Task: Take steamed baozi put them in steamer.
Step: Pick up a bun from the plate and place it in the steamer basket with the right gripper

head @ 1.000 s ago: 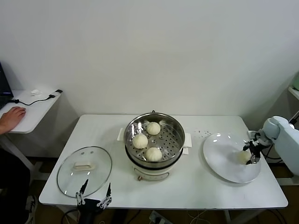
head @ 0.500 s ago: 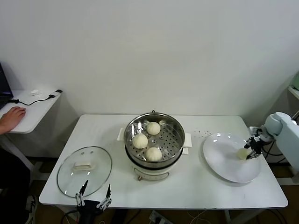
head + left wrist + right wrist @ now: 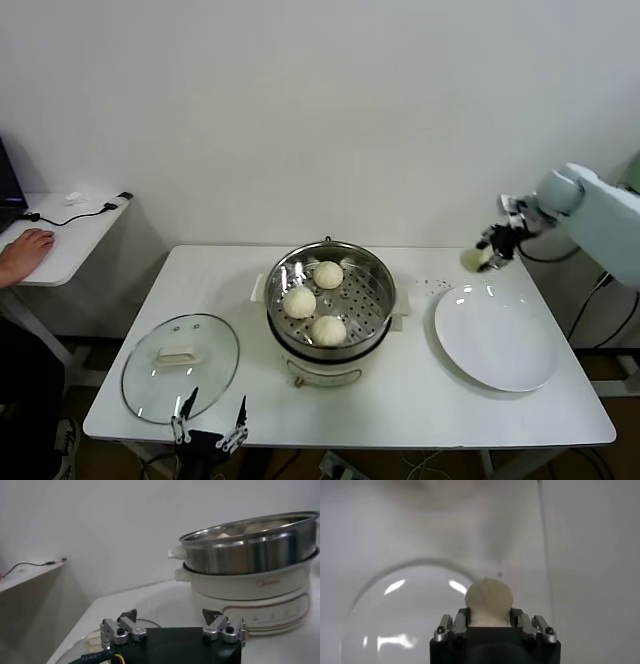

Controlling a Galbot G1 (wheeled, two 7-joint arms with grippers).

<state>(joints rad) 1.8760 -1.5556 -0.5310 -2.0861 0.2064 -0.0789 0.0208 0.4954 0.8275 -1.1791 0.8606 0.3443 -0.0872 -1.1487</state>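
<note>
Steel gleams at the middle of the white desk (image 3: 420, 400): the round shiny steamer (image 3: 331, 300) on its white base holds three smooth cream-white baozi on the perforated tray, one at twelve o'clock (image 3: 328, 274), one at nine o'clock (image 3: 299, 301) and one at six o'clock (image 3: 328, 330). In the left wrist view the steamer (image 3: 250, 545) stands upright, pale bun tops just showing over its rim.

At three o'clock from the steamer lies a flat round white plate (image 3: 497, 338), bare. Above the plate's far edge, up off the desk, hangs the right claw (image 3: 490, 250), closed tight on the fourth cream-white baozi (image 3: 473, 260). The right wrist view shows this bun (image 3: 488, 600) pinched between the two fingers (image 3: 461, 622), bulging out past their tips, with the plate (image 3: 385, 615) below it.

At nine o'clock from the steamer a round glass lid with a white handle (image 3: 181, 365) rests flat on the desk. The left claw (image 3: 211, 418) sits at the desk's near edge, just beside the lid at its six o'clock, fingers (image 3: 120, 630) spread wide and holding nothing.

A person's hand (image 3: 25, 248) rests on a white side table (image 3: 70, 240) well apart at the far left.
</note>
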